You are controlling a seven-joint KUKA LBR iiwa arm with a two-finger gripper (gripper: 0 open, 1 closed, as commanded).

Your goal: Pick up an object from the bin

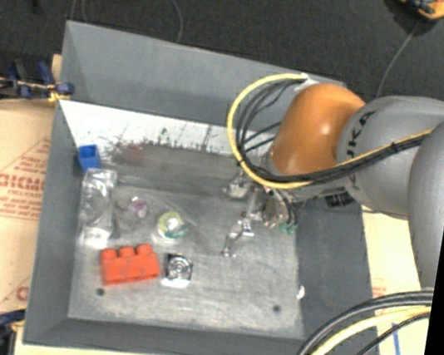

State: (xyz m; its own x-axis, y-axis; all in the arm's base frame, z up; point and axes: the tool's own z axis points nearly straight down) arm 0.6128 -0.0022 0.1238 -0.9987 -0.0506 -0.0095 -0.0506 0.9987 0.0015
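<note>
We log the claw (237, 236) over bare, scuffed bin (257, 292) floor; its grip we cannot tell. Dark carpet (234, 6) surrounds.

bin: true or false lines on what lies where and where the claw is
The orange-red toy brick lies in the lower left part of the bin in this view. True.
The blue block lies right beside the claw. False: it is at the left wall, and the claw is right of centre.
The claw is to the right of the pale green ball. True.
The brick rests on top of the ball. False: they lie apart.
</note>
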